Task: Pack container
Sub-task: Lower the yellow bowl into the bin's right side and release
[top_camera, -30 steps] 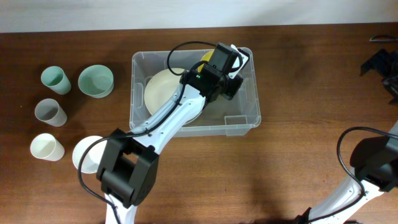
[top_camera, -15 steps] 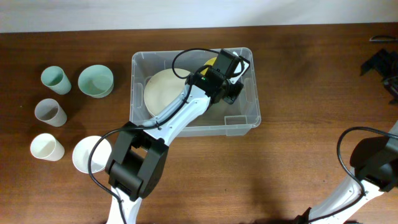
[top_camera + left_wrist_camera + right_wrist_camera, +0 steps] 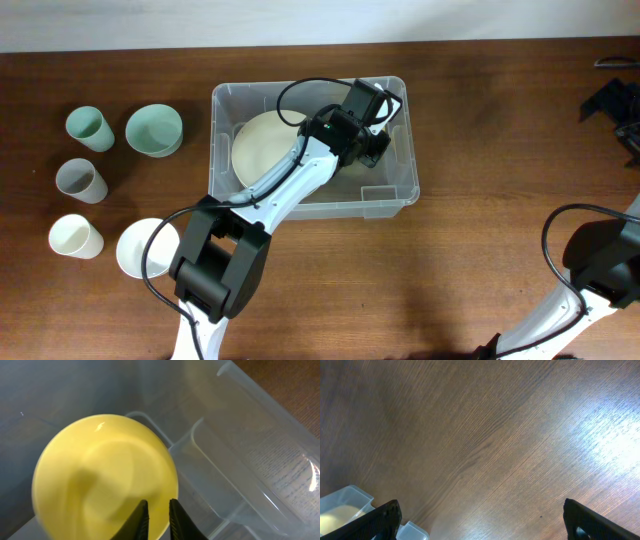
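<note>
L gripper [image 3: 159,520] in container [image 3: 400,190], right end; jaws almost closed, pinching bowl [image 3: 100,480] rim. Container sits mid table [image 3: 480,260]. Lower bowl flat beside plate [image 3: 262,148], let go slow. R gripper [image 3: 482,517] far right of container, wide open, empty.

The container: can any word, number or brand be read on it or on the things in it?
The container bottom: no label or print visible in any view.
The yellow bowl and the cream plate: no text visible.
</note>
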Available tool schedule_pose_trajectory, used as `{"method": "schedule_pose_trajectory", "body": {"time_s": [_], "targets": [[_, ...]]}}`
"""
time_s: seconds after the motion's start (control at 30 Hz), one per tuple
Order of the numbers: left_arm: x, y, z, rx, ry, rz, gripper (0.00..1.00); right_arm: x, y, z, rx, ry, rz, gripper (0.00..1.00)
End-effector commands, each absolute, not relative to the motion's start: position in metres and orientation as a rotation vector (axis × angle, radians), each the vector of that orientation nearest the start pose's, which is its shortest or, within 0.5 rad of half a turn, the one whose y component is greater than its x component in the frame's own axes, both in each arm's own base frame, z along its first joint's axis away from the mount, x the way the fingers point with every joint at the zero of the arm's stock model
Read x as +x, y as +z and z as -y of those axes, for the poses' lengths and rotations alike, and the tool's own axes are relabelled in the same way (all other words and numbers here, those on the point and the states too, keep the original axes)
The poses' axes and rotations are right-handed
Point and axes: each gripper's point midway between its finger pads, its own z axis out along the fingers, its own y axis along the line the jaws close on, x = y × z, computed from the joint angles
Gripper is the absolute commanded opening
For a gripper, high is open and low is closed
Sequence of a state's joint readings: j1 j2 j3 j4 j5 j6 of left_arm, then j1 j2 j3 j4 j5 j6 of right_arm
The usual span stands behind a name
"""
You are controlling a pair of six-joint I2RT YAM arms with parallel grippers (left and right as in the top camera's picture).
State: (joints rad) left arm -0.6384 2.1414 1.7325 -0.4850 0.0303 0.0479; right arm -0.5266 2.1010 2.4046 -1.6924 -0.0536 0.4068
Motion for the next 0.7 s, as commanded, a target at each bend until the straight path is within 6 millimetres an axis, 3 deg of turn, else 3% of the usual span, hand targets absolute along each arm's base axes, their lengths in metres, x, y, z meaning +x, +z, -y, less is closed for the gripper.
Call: {"method": "schedule_pose_trajectory", "body": {"time_s": [0.0, 0.13, 0.23, 0.33, 0.4, 0.47, 0.5, 0.57, 0.67], "targets": [[0.451, 0.102, 0.345, 0.864, -0.299, -2.327, 0.17, 0.362, 0.232, 0.198, 1.31, 0.066, -2.648, 0.99], [0.453, 0.104, 0.346, 0.889, -0.291, -2.305, 0.2, 0.362, 0.232, 0.198, 1.31, 0.066, -2.648, 0.99], [0.459, 0.116, 0.348, 0.904, -0.277, -2.264, 0.23, 0.362, 0.232, 0.198, 1.31, 0.066, -2.648, 0.99], [0.474, 0.155, 0.347, 0.852, -0.228, -2.203, 0.28, 0.362, 0.232, 0.198, 1.31, 0.066, -2.648, 0.99], [0.488, 0.195, 0.336, 0.781, -0.143, -2.157, 0.3, 0.362, 0.232, 0.198, 1.31, 0.066, -2.648, 0.99], [0.499, 0.236, 0.312, 0.681, -0.001, -2.122, 0.31, 0.362, 0.232, 0.198, 1.31, 0.066, -2.648, 0.99], [0.503, 0.254, 0.297, 0.628, 0.072, -2.108, 0.36, 0.362, 0.232, 0.198, 1.31, 0.066, -2.648, 0.99], [0.507, 0.286, 0.266, 0.532, 0.207, -2.089, 0.65, 0.362, 0.232, 0.198, 1.31, 0.066, -2.648, 0.99], [0.506, 0.319, 0.215, 0.414, 0.313, -2.098, 0.68, 0.362, 0.232, 0.198, 1.31, 0.066, -2.648, 0.99]]}}
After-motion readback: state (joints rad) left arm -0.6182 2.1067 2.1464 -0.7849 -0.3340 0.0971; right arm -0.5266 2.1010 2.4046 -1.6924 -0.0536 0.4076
